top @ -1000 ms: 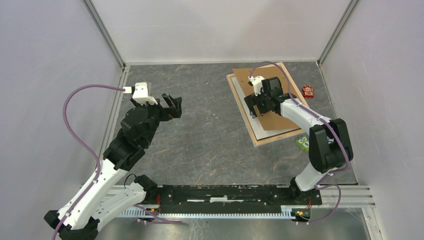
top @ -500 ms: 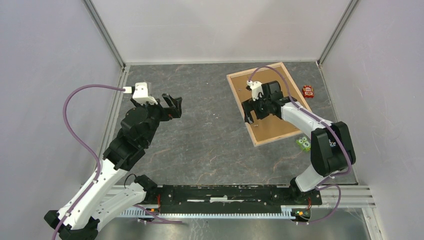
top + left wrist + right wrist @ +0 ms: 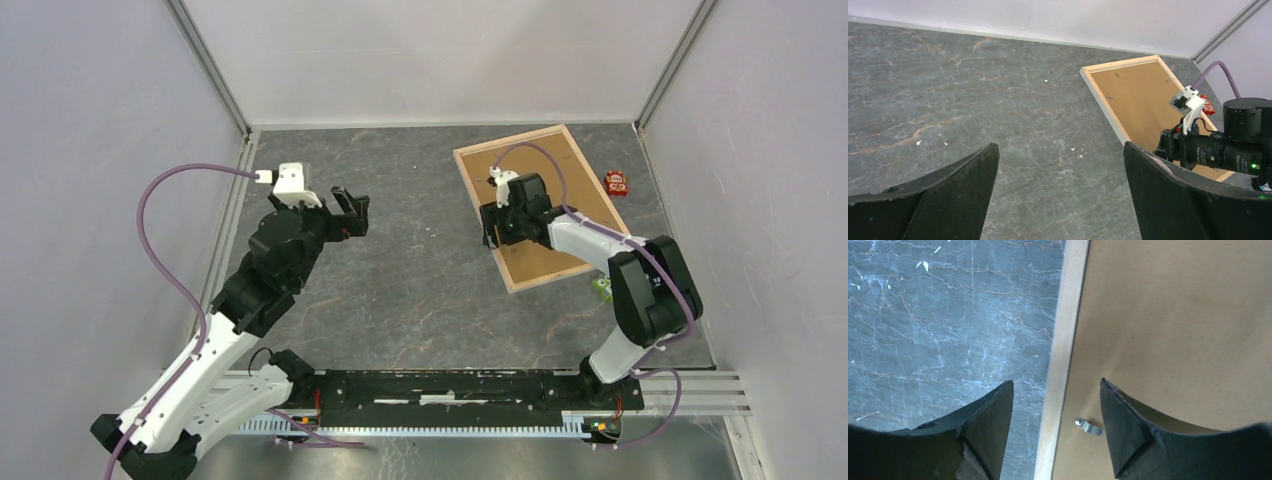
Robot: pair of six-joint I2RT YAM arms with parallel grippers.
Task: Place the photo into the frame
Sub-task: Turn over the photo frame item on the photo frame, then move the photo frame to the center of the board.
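While flat on one table (image 3: 948, 330), one frame (image 3: 1064, 340) under one right claw (image 3: 1056, 381).

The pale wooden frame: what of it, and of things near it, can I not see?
Top view: the right arm hides one near corner of the pale wooden rectangular frame.
All views: the plain brown backing board covers whatever lies beneath; no photo shows.
Top view: small green object mostly behind that arm; small red object too small to identify.
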